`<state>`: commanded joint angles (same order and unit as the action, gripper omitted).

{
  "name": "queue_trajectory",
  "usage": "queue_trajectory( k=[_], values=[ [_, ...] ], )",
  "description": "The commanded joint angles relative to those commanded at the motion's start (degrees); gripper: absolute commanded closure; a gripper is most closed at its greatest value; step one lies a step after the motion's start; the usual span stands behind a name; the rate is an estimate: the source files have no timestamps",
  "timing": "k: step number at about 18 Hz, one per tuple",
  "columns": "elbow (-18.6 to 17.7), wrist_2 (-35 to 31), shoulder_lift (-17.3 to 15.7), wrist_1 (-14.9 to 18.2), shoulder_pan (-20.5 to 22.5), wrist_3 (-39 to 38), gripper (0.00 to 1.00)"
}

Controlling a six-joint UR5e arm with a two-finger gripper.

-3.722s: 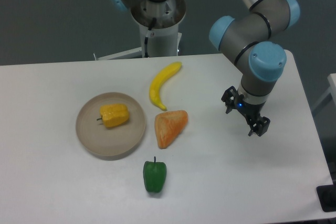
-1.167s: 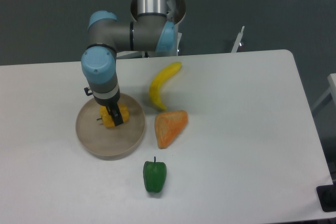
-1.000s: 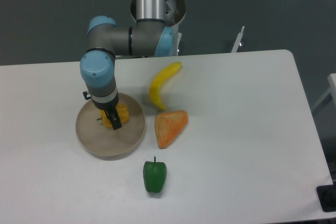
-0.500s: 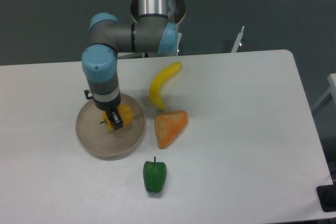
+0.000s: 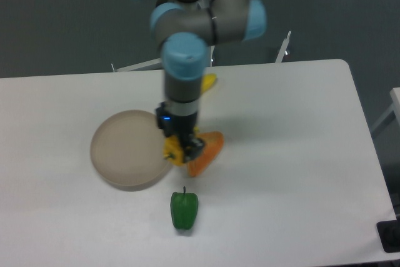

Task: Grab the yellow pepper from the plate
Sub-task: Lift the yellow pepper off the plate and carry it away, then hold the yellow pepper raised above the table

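Fixed camera, looking down on the white desk (image 5: 300, 154). The plate (image 5: 125, 151) serves as the landmark: a round beige dish with a raised rim, lying left of centre, nothing resting in it. The arm (image 5: 184, 60) reaches down from the far side of the desk, and its pincer (image 5: 183, 148) hangs at the plate's right rim, fingers clamped on the yellow pepper (image 5: 174, 151). The pepper is held off the dish, over the rim's right edge; only part of its yellow body shows beside the dark fingers. Just right of the plate, touching or nearly touching the pincer in this view, lies an orange wedge-shaped toy food (image 5: 207, 151); whether they truly meet cannot be told. Beyond the plate's far right side, a tip of the yellow banana (image 5: 209, 82) shows behind the arm's wrist, the rest hidden. Nearer the viewer than the plate, off its lower right rim and apart from it, sits the green pepper (image 5: 184, 209) with its stem pointing toward the plate.
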<state>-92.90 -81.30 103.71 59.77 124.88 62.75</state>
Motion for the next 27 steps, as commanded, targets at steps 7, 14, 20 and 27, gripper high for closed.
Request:
queue_trajectory(
  k=[7,14,20,27],
  values=[
    [2.99,-0.52,3.78,1.75,8.36,10.37,0.71],
    [2.55,-8.35,5.80,2.37,10.82,15.29,0.73],
    [2.55,-8.44,6.33,2.37,11.62,18.72,0.71],
    [2.20,-8.26,6.24,2.46,11.71,18.20,0.82]
  ],
)
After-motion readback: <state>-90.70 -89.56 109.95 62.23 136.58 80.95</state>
